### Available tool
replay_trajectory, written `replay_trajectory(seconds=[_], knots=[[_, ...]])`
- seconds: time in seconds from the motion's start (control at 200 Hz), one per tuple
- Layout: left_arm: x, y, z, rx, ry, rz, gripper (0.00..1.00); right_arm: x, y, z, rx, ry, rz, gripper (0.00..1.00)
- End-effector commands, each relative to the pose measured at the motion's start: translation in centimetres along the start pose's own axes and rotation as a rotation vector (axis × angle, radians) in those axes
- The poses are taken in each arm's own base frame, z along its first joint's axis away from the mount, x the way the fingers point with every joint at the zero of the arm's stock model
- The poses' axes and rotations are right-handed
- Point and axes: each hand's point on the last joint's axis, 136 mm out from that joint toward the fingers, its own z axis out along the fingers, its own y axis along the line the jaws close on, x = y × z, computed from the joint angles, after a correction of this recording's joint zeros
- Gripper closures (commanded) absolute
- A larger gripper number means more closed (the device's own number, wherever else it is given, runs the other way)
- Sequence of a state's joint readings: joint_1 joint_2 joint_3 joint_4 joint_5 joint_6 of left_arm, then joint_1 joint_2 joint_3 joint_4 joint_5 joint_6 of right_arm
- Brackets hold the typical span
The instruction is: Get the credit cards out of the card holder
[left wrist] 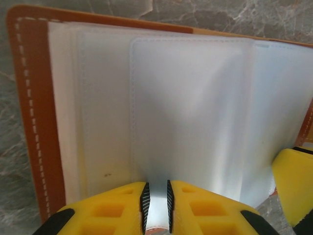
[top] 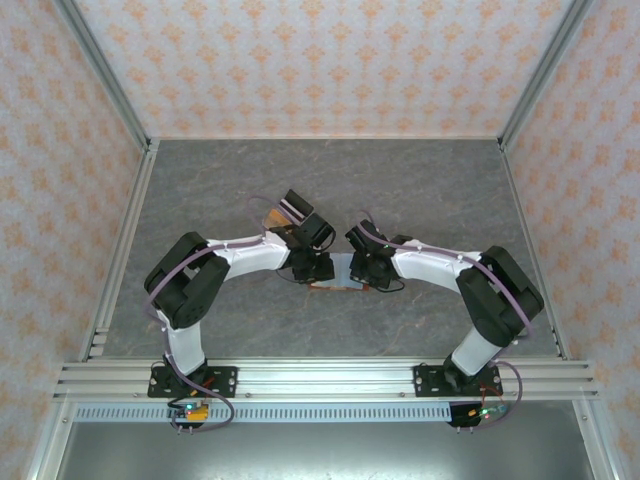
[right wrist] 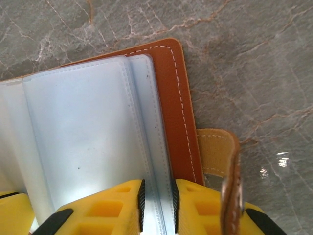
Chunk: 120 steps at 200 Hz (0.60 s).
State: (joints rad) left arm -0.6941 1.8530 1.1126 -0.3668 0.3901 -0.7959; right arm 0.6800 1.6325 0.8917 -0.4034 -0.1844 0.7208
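Open brown card holder (top: 340, 272) lies centre of worktop (top: 220, 190), 12 o'clock of arm bases; L end effector (left wrist: 156, 196), jaws narrow, is over a clear sleeve (left wrist: 190, 107), R end effector (right wrist: 157, 196) is part open over outer sleeves (right wrist: 146, 122) by the 3 o'clock cover; risk: opposed pulls could tear plastic w/o freeing cards.

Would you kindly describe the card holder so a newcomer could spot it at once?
On the grey marbled table, look at the middle, where the left arm and right arm meet. The card holder lies open there: a brown leather cover with white stitching, pale clear sleeves inside, and a tan snap strap at one edge.
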Motion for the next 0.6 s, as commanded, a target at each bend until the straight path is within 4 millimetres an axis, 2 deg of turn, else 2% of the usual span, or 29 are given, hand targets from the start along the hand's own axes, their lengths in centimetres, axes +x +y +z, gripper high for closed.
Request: replay_trajectory(seconds=[0.0,0.22,0.335,0.405,0.5,0.596], knots=[[0.9,0.6,1.4,-0.025,0.036,-0.017,0.79,0.2,0.7,0.6,-0.037,0.014,-0.013,0.78],[0.6,-1.1,0.7,0.043,0.033,-0.017,0.79,-0.6,1.4,-0.4,-0.076,-0.020,-0.028,0.79],[-0.1,-1.9,-1.3,0.050,0.001,0.008,0.78,-1.4,0.8,-2.0,-0.052,-0.069,-0.034,0.79],[-0.6,-2.0,-3.1,0.037,-0.035,0.029,0.73,-2.0,-0.2,-3.4,-0.007,-0.108,-0.035,0.79],[-1.4,-1.7,-5.9,0.011,-0.091,0.049,0.62,-2.7,-0.9,-5.5,0.013,-0.160,-0.046,0.69],[-2.4,-0.6,-8.9,-0.029,-0.156,0.058,0.48,-3.8,-1.1,-8.4,0.003,-0.247,-0.056,0.51]])
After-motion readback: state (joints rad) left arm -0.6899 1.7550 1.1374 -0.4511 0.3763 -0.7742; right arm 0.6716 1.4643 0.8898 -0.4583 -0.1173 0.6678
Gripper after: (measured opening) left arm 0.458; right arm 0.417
